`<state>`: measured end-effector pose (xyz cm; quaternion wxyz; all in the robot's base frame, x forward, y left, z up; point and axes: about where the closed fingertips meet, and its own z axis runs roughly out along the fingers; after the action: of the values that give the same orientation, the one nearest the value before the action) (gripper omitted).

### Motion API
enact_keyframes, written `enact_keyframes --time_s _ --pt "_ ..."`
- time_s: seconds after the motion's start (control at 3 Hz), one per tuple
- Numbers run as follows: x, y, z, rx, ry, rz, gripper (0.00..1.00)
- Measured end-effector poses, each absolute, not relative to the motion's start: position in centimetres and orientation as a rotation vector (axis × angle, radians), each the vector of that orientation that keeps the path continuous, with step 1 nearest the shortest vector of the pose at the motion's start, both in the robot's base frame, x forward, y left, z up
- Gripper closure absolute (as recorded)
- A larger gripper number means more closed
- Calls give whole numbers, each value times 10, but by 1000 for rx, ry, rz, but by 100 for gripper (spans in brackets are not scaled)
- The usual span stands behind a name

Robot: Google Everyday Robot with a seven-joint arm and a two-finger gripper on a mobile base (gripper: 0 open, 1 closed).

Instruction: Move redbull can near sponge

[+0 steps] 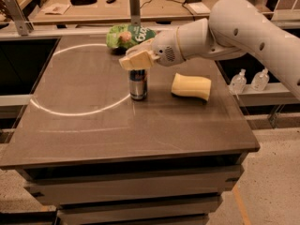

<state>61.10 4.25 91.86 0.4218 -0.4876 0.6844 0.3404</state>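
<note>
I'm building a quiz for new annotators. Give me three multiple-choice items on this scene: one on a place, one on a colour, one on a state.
1. Where is the sponge relative to the redbull can? A on top of it; B to its right in the picture, apart; C touching its left side.
2. What colour is the snack bag? A green; B red; C black.
3. How is the redbull can? A lying on its side; B crushed flat; C upright.

1 B: bare table shows between them.
2 A: its wrapper is green.
3 C: it stands upright, with the gripper at its top, fingers closed on it.
</note>
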Motion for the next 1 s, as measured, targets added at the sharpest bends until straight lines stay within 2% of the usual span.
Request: enact_keyframes --time_s 1.0 --pt "611 35 922 -1189 1726 835 100"
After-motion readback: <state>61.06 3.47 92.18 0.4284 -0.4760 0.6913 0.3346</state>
